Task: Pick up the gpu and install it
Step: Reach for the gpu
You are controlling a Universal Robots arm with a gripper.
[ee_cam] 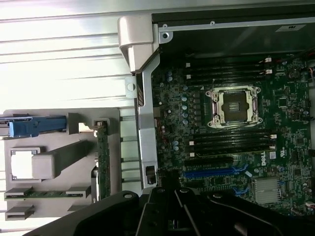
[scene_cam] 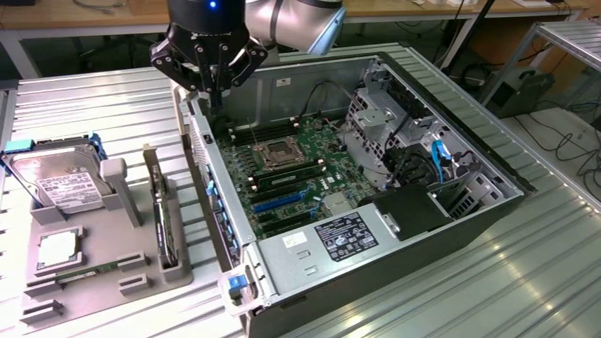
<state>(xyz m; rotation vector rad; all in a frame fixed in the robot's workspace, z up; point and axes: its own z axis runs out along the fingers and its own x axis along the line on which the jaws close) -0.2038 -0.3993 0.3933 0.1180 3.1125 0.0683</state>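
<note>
Not started: gpu (scene_cam: 165, 225) upright in left holder (scene_cam: 89, 278); gripper (scene_cam: 215, 97) fingers together, empty, above case (scene_cam: 310, 81) far-left edge

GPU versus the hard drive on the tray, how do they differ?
The gpu is a thin dark card standing on edge; the hard drive is a boxy silver block leaning back, white label showing. The gpu carries a narrow silvery end bracket; the hard drive has blue pieces at its sides. Both sit on the gray tray.
</note>
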